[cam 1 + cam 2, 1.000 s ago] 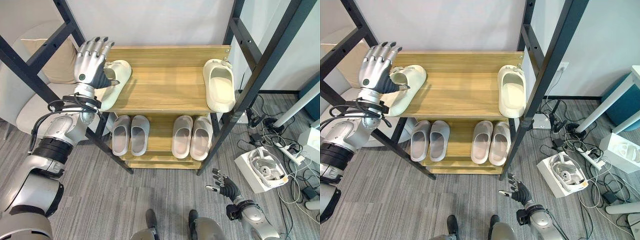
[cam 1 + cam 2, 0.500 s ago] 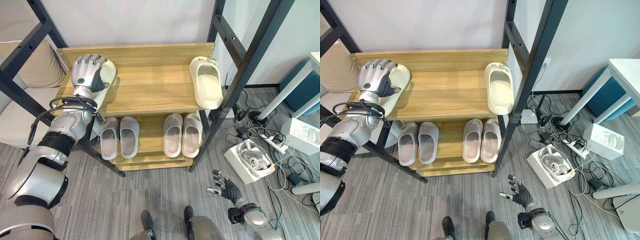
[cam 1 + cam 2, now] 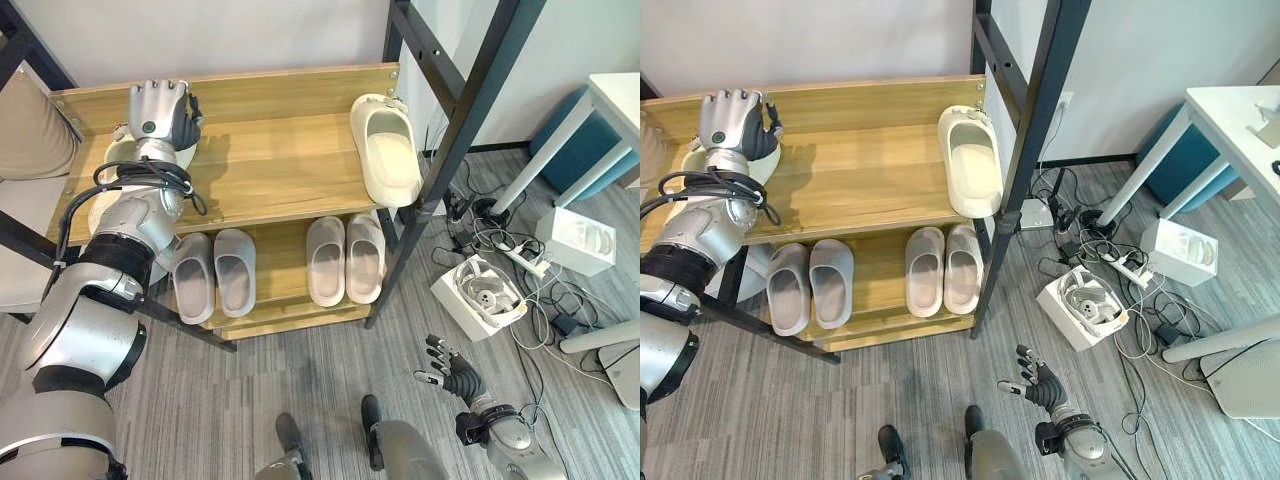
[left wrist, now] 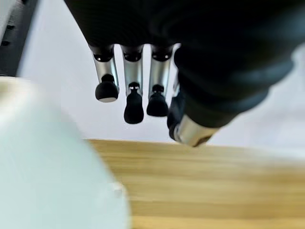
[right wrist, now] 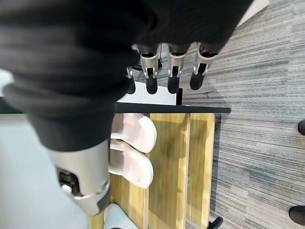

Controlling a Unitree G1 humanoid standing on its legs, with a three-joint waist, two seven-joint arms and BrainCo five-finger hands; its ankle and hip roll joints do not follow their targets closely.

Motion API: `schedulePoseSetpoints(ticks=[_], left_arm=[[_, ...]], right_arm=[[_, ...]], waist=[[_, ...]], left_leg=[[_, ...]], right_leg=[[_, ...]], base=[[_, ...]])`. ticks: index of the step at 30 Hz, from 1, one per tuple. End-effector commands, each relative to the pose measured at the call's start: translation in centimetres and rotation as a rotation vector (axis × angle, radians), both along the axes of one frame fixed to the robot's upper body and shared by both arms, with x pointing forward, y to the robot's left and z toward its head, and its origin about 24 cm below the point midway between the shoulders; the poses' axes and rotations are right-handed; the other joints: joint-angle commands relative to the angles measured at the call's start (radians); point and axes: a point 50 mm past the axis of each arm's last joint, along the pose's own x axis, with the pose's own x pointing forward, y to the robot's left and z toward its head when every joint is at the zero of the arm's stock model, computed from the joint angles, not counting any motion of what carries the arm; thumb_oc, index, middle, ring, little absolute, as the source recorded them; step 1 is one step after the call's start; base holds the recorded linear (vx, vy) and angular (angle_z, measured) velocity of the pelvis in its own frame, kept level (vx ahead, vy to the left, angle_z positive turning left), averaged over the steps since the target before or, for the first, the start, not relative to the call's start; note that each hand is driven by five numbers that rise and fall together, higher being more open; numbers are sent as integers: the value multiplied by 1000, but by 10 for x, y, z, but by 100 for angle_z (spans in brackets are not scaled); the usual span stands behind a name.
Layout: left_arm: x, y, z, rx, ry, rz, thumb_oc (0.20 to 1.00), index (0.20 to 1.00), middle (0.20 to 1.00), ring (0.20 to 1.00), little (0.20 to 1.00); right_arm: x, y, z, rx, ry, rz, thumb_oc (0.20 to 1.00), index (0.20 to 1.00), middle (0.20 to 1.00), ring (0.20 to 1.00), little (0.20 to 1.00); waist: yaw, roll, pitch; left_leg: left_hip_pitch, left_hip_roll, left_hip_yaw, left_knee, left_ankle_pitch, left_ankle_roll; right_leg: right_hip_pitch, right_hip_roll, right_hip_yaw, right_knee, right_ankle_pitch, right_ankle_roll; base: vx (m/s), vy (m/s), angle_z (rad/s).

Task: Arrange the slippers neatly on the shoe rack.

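Note:
A cream slipper (image 3: pixel 103 175) lies at the left end of the shoe rack's top shelf (image 3: pixel 270 165). My left hand (image 3: pixel 155 110) rests on its far end, fingers relaxed; in the left wrist view the fingertips (image 4: pixel 134 107) hang free above the wood, with the slipper (image 4: pixel 43 167) beside the palm. Its mate, a second cream slipper (image 3: pixel 385 150), lies toe-forward at the shelf's right end. On the lower shelf stand a grey pair (image 3: pixel 213 273) and a pale pink pair (image 3: pixel 345 258). My right hand (image 3: pixel 450 375) hangs open low over the floor, far from the rack.
Black slanted frame posts (image 3: pixel 440 130) flank the rack. A beige cushioned seat (image 3: pixel 25 120) stands to the left. On the floor to the right lie a white box with a headset (image 3: pixel 480 295), a power strip with cables (image 3: pixel 520 260) and a white table leg (image 3: pixel 555 150).
My left hand came down from above the left cream slipper onto it. The whole view has shifted, so the camera moved. The right hand has stayed put.

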Motion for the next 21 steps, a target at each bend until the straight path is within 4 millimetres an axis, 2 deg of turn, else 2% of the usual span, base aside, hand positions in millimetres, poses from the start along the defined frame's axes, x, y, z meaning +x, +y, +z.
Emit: schedulePoseSetpoints(ticks=[1, 7, 15, 21], left_arm=[[-7, 9, 30, -28, -126, 15, 1000, 1000, 1000, 1000, 1000], [-21, 9, 41, 30, -208, -3, 1000, 1000, 1000, 1000, 1000], [-34, 33, 42, 145, -210, 92, 1000, 1000, 1000, 1000, 1000], [-36, 55, 35, 213, -146, 185, 1000, 1000, 1000, 1000, 1000]], right_arm=[[13, 9, 19, 55, -124, 11, 1000, 1000, 1000, 1000, 1000], [12, 11, 16, 59, -110, 17, 1000, 1000, 1000, 1000, 1000], [8, 9, 13, 59, -92, 23, 1000, 1000, 1000, 1000, 1000], [4, 8, 9, 60, -77, 17, 1000, 1000, 1000, 1000, 1000]], waist=[[1, -47, 0], [19, -38, -5], [38, -28, -7], [43, -24, -7]], left_leg=[[87, -4, -35, 86, -188, -19], [96, -7, -56, 69, -183, -23], [102, -11, -71, 61, -182, -23], [99, -14, -73, 61, -183, -21]], right_leg=[[149, -106, -3, -229, 75, 158], [167, -105, -24, -230, 69, 156], [182, -107, -41, -230, 65, 155], [186, -112, -49, -234, 67, 159]], base=[[5, -25, 6], [12, -28, 10], [14, -7, 6], [20, 14, 6]])
